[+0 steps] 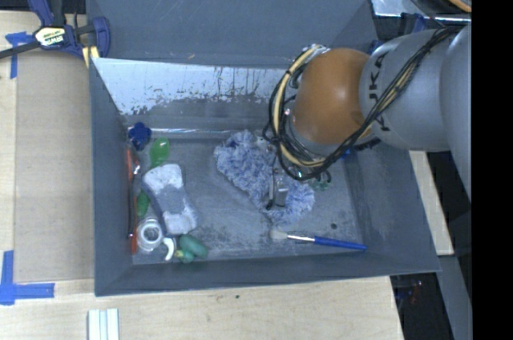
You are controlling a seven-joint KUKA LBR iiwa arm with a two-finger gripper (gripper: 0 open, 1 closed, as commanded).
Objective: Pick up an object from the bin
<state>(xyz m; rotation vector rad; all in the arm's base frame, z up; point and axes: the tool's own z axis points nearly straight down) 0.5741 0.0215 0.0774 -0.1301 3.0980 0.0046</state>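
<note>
The arm is reaching in from 3 o'clock, its orange-covered wrist [325,106] hanging over the bin's [240,82] middle. The gripper [276,200] is pressing down into the crumpled blue-and-white cloth [247,163], at that cloth's 5 o'clock side; whether it is wide or closed I cannot tell. The cloth is lying at the floor's centre. A blue-handled brush [325,242] is lying just beyond the gripper at 5 o'clock, apart from the cloth. Along the 9 o'clock wall a heap is sitting: a white block [170,194], a green piece [159,149] and a blue piece [139,134].
</note>
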